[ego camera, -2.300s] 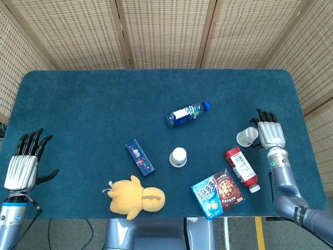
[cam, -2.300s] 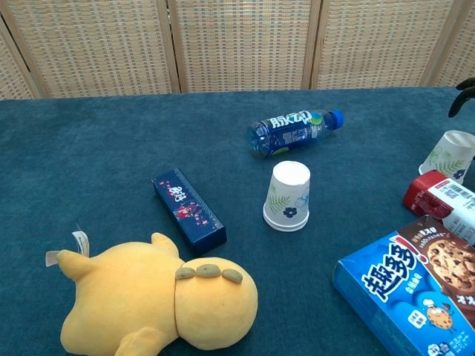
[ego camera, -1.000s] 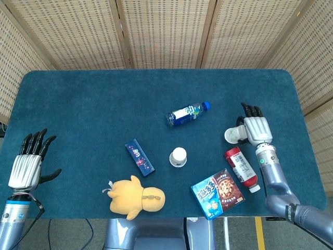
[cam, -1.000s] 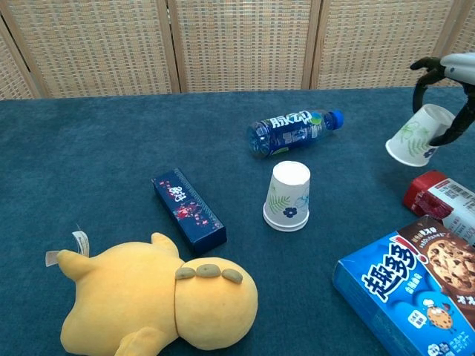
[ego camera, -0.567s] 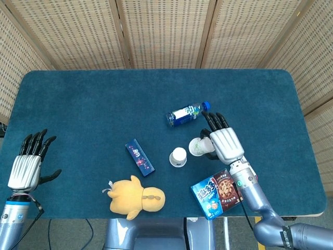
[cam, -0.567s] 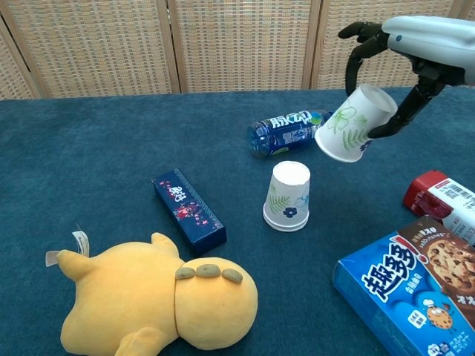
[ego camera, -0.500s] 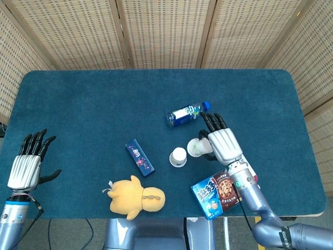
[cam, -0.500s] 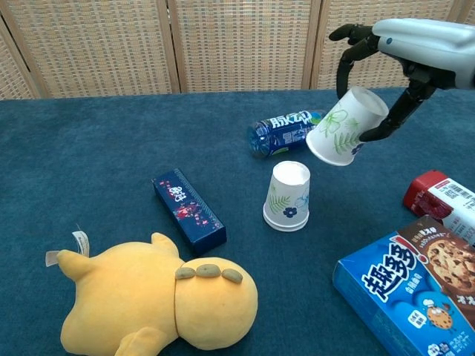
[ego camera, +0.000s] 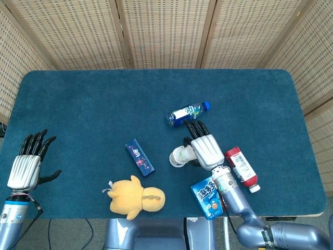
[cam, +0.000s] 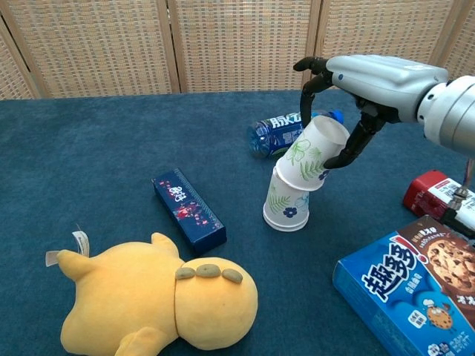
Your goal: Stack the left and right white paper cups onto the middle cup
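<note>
A white paper cup with a leaf print (cam: pixel 310 157) is tilted in the grip of my right hand (cam: pixel 369 76), fingers on one side and thumb on the other. Its mouth sits partly over the upturned base of the middle cup (cam: pixel 285 205), which stands upside down on the teal table (cam: pixel 111 141). From the head view the right hand (ego camera: pixel 205 148) covers only the right part of the held cup (ego camera: pixel 180 154), and the middle cup is almost hidden under it. My left hand (ego camera: pixel 26 164) hovers open at the table's near left edge, fingers spread, holding nothing.
A water bottle (cam: pixel 286 130) lies just behind the cups. A dark blue box (cam: pixel 189 208) and a yellow plush toy (cam: pixel 156 297) lie to the left. A blue cookie box (cam: pixel 408 289) and a red-labelled bottle (cam: pixel 441 196) lie at the right.
My right hand lifted the cup from the right side of the table, carried it left and lowered it onto the middle cup. The left hand has stayed put.
</note>
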Tool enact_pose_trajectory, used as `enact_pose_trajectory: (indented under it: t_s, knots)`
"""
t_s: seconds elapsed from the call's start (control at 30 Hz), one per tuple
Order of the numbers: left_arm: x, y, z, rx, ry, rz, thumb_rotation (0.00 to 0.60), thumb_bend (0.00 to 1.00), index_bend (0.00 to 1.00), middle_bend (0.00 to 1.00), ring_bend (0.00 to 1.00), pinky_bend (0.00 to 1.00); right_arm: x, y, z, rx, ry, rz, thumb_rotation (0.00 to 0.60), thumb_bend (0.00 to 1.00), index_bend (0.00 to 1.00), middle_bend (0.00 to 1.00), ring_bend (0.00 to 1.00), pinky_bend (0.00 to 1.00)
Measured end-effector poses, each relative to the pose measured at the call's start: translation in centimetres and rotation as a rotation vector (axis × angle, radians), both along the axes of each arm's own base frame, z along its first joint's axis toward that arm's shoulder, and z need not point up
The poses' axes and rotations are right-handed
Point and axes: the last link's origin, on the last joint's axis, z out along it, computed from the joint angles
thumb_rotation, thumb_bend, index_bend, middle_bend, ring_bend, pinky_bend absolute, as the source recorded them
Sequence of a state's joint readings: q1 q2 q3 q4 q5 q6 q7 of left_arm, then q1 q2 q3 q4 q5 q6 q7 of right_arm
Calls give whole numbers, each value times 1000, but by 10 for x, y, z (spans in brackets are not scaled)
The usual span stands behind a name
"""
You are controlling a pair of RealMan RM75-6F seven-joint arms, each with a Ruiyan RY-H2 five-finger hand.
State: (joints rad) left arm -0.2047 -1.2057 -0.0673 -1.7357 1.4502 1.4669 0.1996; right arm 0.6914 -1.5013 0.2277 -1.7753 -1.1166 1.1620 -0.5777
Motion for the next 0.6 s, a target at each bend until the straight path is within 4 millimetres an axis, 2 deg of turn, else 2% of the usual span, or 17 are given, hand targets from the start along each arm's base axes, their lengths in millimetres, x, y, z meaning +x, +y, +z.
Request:
enact_pose_trajectory:
  t_s: [0.17, 0.3, 0.6]
  knots:
    - [1, -1, 0, -3, -1, -6, 600, 182, 143, 0, 0, 0, 6, -4, -6, -10, 18, 13, 600, 223, 488, 38, 0, 77]
    - [-1, 0, 1, -3, -7, 0, 600, 181, 143, 0, 0, 0, 11, -3, -13, 4, 22, 19, 600, 213, 413, 5, 0, 73]
    - [-1, 0, 1, -5, -13, -1, 600, 182, 143, 0, 0, 0, 16, 1, -19, 4, 11, 21, 600, 183, 301, 0, 0, 58]
